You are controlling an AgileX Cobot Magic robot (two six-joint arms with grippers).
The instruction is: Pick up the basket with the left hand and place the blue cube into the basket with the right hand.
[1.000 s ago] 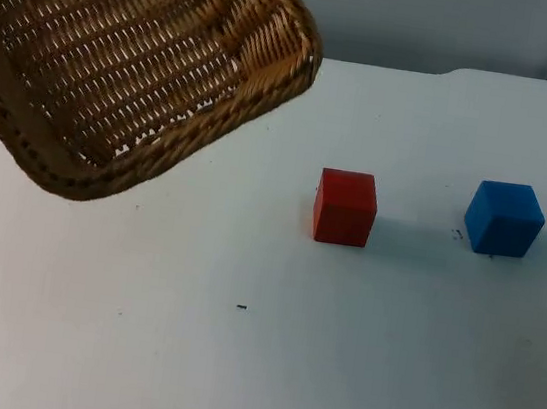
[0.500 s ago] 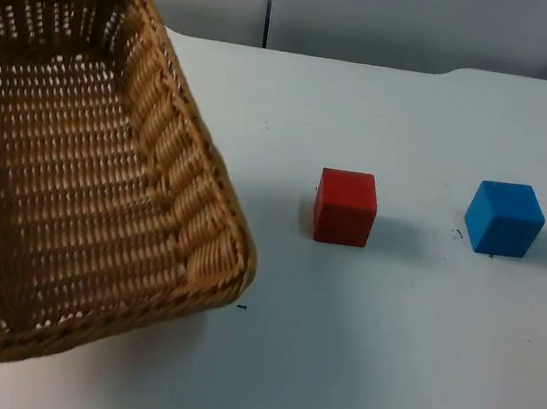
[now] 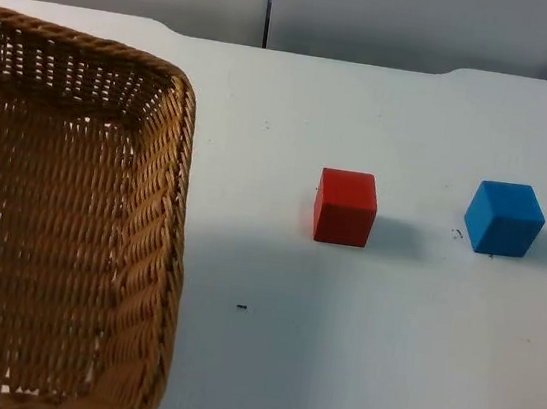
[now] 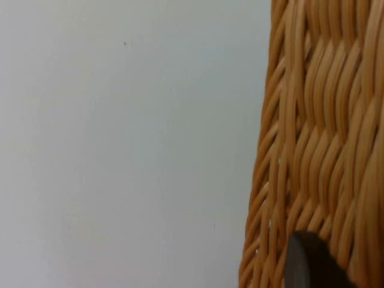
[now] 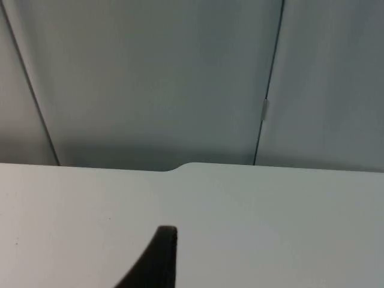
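The woven wicker basket (image 3: 174,212) hangs at the left of the top view, lifted off the table, open side up and with nothing in it. In the left wrist view its weave (image 4: 324,120) runs close by, and my left gripper (image 4: 307,264) is shut on its wall. The blue cube (image 3: 504,219) sits on the white table at the right, far from the basket. My right gripper (image 5: 161,258) waits above the table's far part and faces the grey partition wall, away from the cube.
A red cube (image 3: 345,207) stands on the table between the basket and the blue cube. The grey partition wall (image 3: 399,19) closes the table at the back. A small dark speck (image 3: 241,307) lies near the middle.
The basket has swung from a steep tilt at the upper left down and forward to a level pose at the left. Both cubes have stayed put.
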